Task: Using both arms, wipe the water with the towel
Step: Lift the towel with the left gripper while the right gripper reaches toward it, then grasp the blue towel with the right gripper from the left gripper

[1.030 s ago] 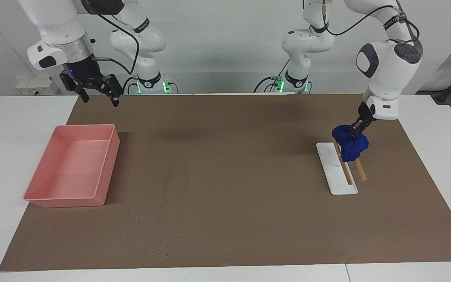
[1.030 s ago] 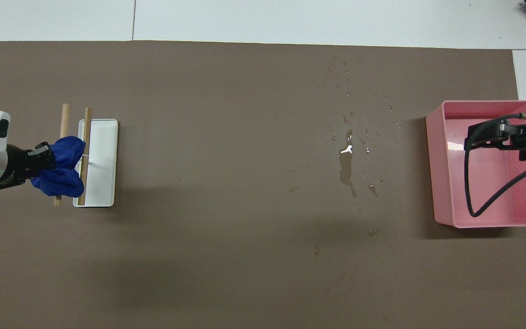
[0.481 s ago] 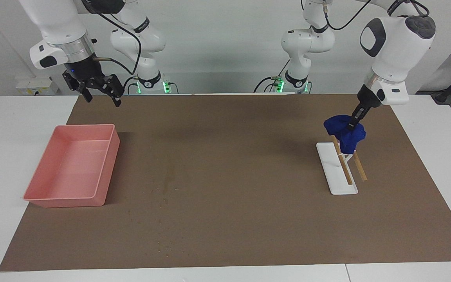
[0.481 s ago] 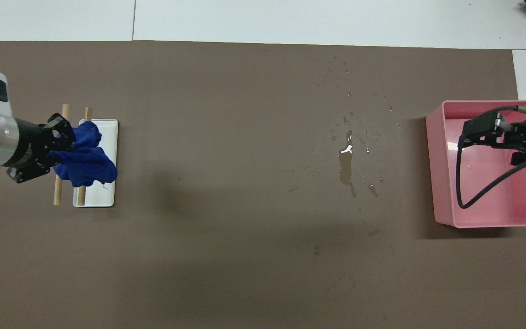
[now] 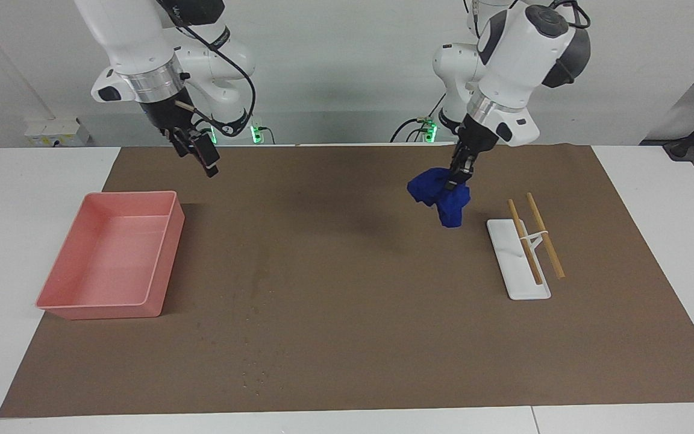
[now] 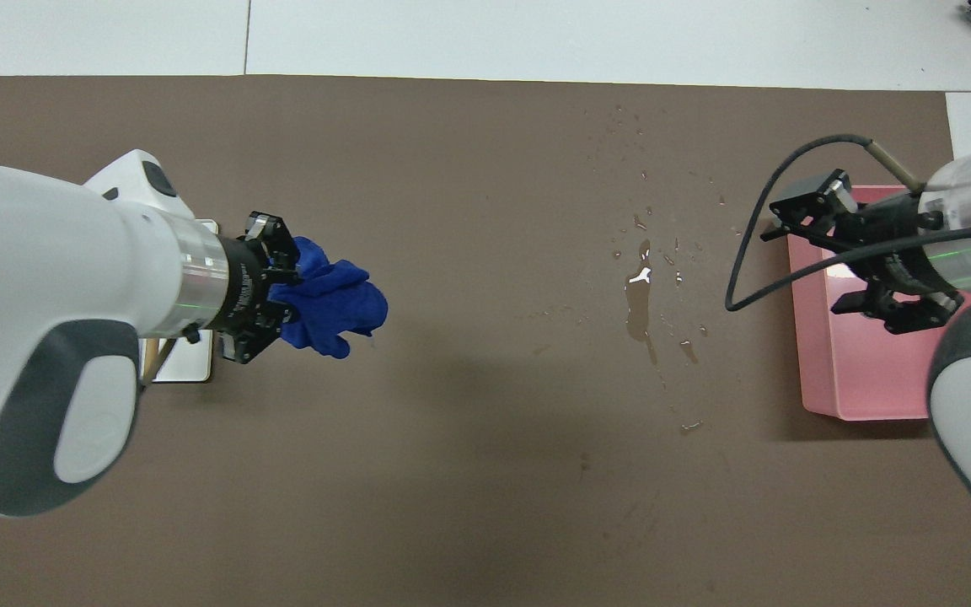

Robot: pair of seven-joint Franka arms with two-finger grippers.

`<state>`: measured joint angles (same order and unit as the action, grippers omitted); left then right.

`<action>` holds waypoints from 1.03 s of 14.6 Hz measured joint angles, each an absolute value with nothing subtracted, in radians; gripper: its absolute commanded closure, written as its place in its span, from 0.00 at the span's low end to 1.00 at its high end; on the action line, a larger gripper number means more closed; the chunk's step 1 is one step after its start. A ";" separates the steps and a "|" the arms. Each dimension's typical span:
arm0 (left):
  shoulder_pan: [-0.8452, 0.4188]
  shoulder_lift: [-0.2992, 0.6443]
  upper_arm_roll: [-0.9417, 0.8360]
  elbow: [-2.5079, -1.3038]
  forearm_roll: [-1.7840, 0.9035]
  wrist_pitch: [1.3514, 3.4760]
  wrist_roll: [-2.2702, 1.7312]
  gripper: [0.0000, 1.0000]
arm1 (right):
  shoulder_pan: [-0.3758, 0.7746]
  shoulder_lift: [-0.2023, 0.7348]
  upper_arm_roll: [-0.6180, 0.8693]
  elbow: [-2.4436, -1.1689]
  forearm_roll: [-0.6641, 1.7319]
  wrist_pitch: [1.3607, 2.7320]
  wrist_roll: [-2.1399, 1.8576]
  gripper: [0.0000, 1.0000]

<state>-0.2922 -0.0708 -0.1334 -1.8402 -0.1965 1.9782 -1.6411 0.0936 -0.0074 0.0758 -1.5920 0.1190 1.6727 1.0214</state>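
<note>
My left gripper (image 5: pixel 460 175) is shut on the royal-blue towel (image 5: pixel 441 198), which hangs as a crumpled lump in the air over the brown mat, beside the white rack. In the overhead view the left gripper (image 6: pixel 270 287) and the towel (image 6: pixel 332 308) are still far from the water. The water (image 6: pixel 639 305) is a thin damp streak with scattered droplets on the mat beside the pink tray; it shows faintly in the facing view (image 5: pixel 258 278). My right gripper (image 5: pixel 198 152) is open and empty, raised over the tray's edge (image 6: pixel 852 257).
A pink tray (image 5: pixel 165 253) sits at the right arm's end of the table, also in the overhead view (image 6: pixel 814 354). A white rack (image 5: pixel 511 265) with two wooden sticks (image 5: pixel 544 236) sits at the left arm's end.
My left gripper lifted the towel off the rack's sticks and carried it toward the middle of the table. My right gripper turned its wrist and moved a little toward the middle.
</note>
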 measured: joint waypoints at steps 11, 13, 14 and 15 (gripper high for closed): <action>-0.610 -0.045 -0.139 -1.842 -0.187 2.373 -2.143 1.00 | 0.257 0.038 0.081 -1.600 0.311 1.866 1.467 0.00; -0.635 -0.036 -0.139 -1.843 -0.185 2.421 -2.162 1.00 | 0.300 0.042 0.082 -1.606 0.311 1.878 1.502 0.00; -0.636 -0.033 -0.138 -1.843 -0.185 2.428 -2.164 1.00 | 0.310 0.042 0.082 -1.614 0.311 1.878 1.504 0.00; -0.636 -0.030 -0.135 -1.844 -0.185 2.434 -2.164 1.00 | 0.311 0.042 0.082 -1.619 0.311 1.878 1.504 0.00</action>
<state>-0.6355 -0.0299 -0.1348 -1.8444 -0.1847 2.4341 -2.1639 0.3107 0.0415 0.0817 -1.6192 0.3115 1.8780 1.5036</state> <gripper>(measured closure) 0.767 0.000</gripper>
